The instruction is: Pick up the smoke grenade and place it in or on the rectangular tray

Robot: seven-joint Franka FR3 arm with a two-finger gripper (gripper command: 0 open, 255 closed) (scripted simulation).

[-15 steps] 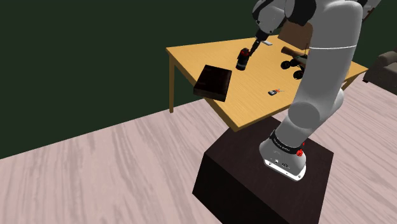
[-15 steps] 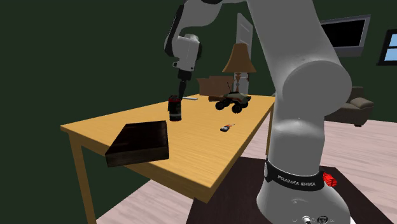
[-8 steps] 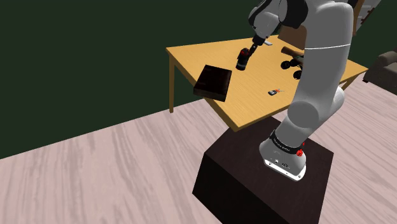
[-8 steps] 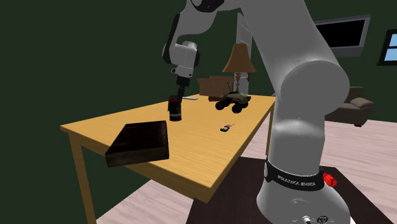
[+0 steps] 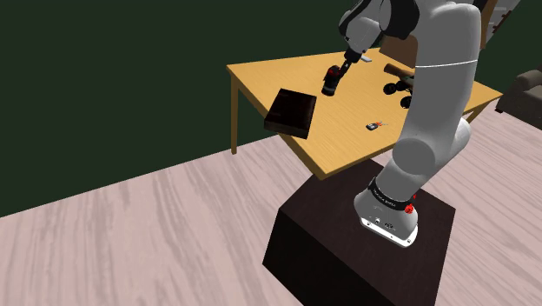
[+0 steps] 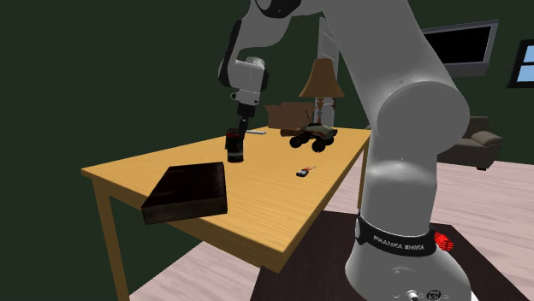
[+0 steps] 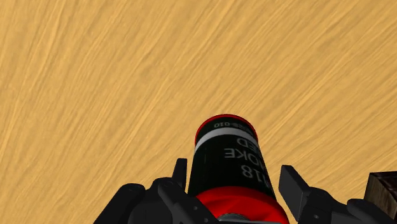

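The smoke grenade (image 5: 330,83) (image 6: 234,147) is a black can with a red top and white lettering, standing upright on the wooden table (image 5: 347,135) (image 6: 265,201). My gripper (image 5: 339,71) (image 6: 240,129) comes down on it from above. In the wrist view the gripper (image 7: 232,179) has its two black fingers open on either side of the grenade (image 7: 229,159), just below the red top. The rectangular tray (image 5: 289,113) (image 6: 188,192) is a dark brown flat box near the table's edge, a short way from the grenade.
A black toy car (image 5: 401,87) (image 6: 310,135) and a small dark item with red (image 5: 373,126) (image 6: 304,172) lie on the table past the grenade. A lamp (image 6: 321,81) stands behind. The stand (image 5: 365,252) sits by the table's near edge.
The arm came down a little over the grenade, and the fingers are still open around it. The grenade and tray have not moved.
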